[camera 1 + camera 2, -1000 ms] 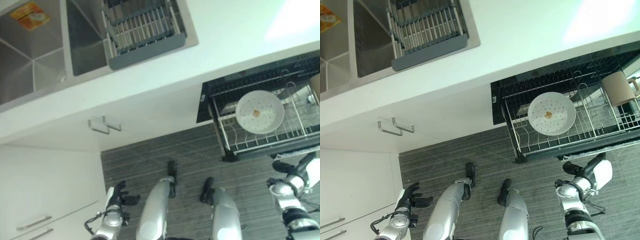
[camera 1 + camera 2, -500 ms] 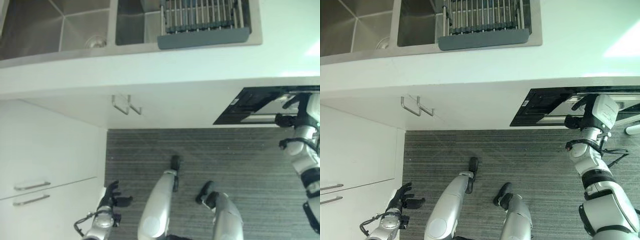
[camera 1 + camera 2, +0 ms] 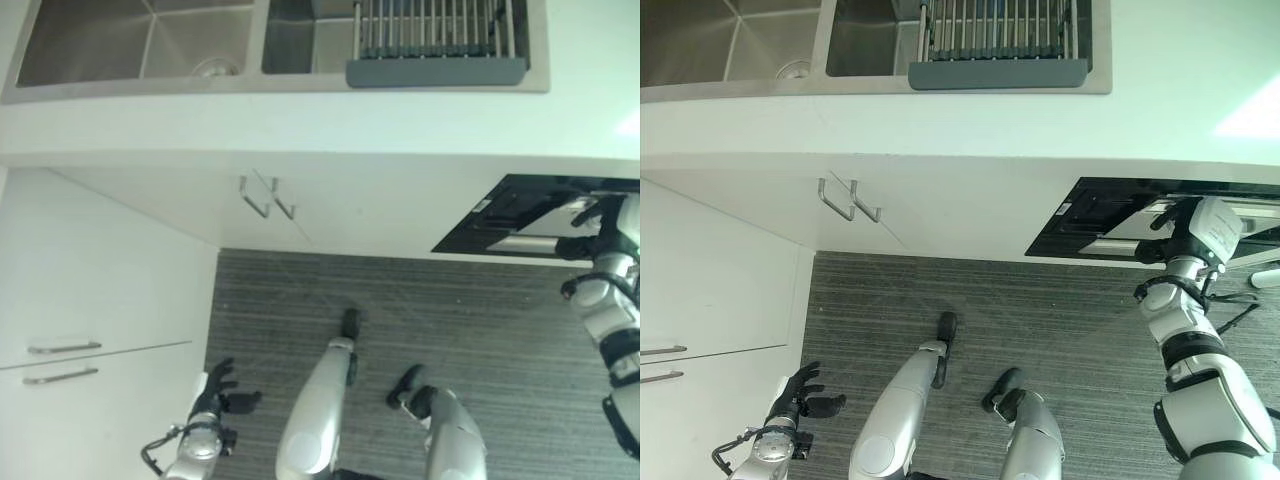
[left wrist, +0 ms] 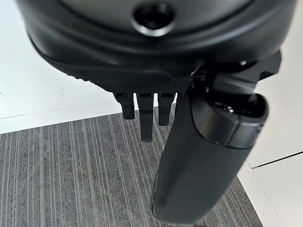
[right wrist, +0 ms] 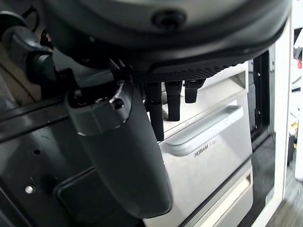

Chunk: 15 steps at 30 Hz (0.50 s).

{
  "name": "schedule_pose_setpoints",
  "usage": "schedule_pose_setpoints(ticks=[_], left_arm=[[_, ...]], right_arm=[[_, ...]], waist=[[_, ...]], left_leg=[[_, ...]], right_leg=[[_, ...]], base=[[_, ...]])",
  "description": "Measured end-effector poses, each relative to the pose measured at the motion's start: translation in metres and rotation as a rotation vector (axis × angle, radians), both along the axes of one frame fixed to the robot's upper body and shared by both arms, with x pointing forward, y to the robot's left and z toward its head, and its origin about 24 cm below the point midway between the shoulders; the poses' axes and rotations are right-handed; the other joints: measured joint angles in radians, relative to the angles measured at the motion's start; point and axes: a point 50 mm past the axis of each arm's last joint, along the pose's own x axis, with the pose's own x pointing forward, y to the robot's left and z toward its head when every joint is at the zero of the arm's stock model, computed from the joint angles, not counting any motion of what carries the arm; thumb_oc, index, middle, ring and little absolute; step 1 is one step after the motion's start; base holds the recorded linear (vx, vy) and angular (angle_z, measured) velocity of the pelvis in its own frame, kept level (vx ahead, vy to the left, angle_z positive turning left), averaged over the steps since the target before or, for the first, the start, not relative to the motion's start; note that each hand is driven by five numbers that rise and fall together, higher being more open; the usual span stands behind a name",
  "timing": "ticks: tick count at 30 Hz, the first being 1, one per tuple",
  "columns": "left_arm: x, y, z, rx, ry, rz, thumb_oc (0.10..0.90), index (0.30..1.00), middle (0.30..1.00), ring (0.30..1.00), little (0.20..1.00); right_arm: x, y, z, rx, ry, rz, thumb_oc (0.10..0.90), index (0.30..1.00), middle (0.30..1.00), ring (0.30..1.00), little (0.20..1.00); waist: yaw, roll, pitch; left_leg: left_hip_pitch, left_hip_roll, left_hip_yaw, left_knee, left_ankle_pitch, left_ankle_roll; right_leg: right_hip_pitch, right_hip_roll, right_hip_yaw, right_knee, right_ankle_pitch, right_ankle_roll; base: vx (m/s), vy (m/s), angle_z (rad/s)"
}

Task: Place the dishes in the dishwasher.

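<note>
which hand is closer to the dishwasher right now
The right. The right hand is up at the dishwasher opening under the counter, its fingers straight. The left hand hangs low over the floor by the white cabinets, far from it.

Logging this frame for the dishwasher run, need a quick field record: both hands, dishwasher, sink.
left hand: low by the white cabinet drawers, over the grey floor, fingers relaxed, holding nothing
right hand: raised at the dishwasher front, fingers straight, nothing gripped
dishwasher: dark opening under the countertop; silver handled panel just beyond the right hand's fingers
sink: double basin, with a grey dish rack in its right-hand basin
dishes: none visible
</note>
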Motion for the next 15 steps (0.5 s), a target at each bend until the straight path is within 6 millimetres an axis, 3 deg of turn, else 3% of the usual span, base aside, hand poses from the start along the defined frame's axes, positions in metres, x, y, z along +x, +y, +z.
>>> schedule_pose_setpoints(ticks=[2, 4, 6, 8, 10, 11, 15], left_arm=[[0.001, -0.001, 0.001, 0.000, -0.005, -0.002, 0.800, 0.900, 0.900, 0.900, 0.900], [-0.001, 0.001, -0.001, 0.006, 0.011, 0.008, 0.800, 0.900, 0.900, 0.900, 0.900], [-0.009, 0.003, -0.006, 0.014, 0.039, 0.027, 0.800, 0.900, 0.900, 0.900, 0.900], [-0.008, 0.000, -0.008, 0.003, 0.031, 0.059, 0.800, 0.900, 0.900, 0.900, 0.900], [-0.013, -0.002, -0.013, 0.003, 0.055, 0.075, 0.800, 0.900, 0.900, 0.900, 0.900], [-0.020, -0.001, -0.017, 0.020, 0.087, 0.073, 0.800, 0.900, 0.900, 0.900, 0.900], [-0.040, 0.000, -0.029, 0.027, 0.167, 0.122, 0.800, 0.900, 0.900, 0.900, 0.900]], right_arm=[[0.000, 0.005, -0.005, 0.055, -0.034, -0.006, 0.800, 0.900, 0.900, 0.900, 0.900], [-0.004, 0.021, -0.025, 0.152, -0.065, 0.046, 0.800, 0.900, 0.900, 0.900, 0.900], [-0.013, 0.064, -0.066, 0.316, -0.076, 0.175, 0.800, 0.900, 0.900, 0.900, 0.900], [-0.025, 0.089, -0.090, 0.394, -0.062, 0.237, 0.800, 0.900, 0.900, 0.900, 0.900], [-0.038, 0.118, -0.114, 0.498, -0.047, 0.283, 0.800, 0.900, 0.900, 0.900, 0.900], [-0.050, 0.133, -0.133, 0.547, 0.002, 0.300, 0.800, 0.900, 0.900, 0.900, 0.900], [-0.089, 0.139, -0.171, 0.605, 0.109, 0.266, 0.800, 0.900, 0.900, 0.900, 0.900]], waist=[[-0.001, -0.001, 0.000], [-0.007, -0.006, -0.001], [-0.014, -0.010, -0.003], [-0.025, -0.018, -0.007], [-0.045, -0.043, -0.020], [-0.059, -0.068, -0.043], [-0.126, -0.123, -0.136]], left_leg=[[0.014, 0.001, 0.002, -0.012, 0.010, 0.000], [0.050, 0.012, 0.001, -0.027, 0.015, 0.006], [0.113, 0.048, 0.005, -0.051, 0.009, -0.010], [0.144, 0.056, 0.007, -0.064, 0.006, -0.013], [0.173, 0.066, 0.031, -0.082, 0.000, -0.012], [0.183, 0.067, 0.056, -0.081, -0.007, -0.010], [0.239, 0.065, 0.131, -0.077, -0.050, 0.005]], right_leg=[[0.005, 0.006, 0.003, -0.003, 0.005, -0.010], [0.044, 0.017, 0.007, -0.034, 0.011, -0.014], [0.135, 0.085, 0.020, -0.162, 0.068, -0.006], [0.181, 0.110, 0.027, -0.229, 0.092, -0.005], [0.208, 0.119, 0.045, -0.273, 0.113, 0.001], [0.209, 0.121, 0.071, -0.287, 0.122, 0.005], [0.236, 0.105, 0.139, -0.308, 0.135, 0.030]], base=[[0.00, 0.000, 0.00], [-0.06, 0.027, -0.06], [-0.02, 0.018, -0.32], [0.01, 0.006, -0.16], [-0.02, 0.023, -0.31], [-0.03, 0.043, -0.49], [0.01, 0.049, -0.49]])
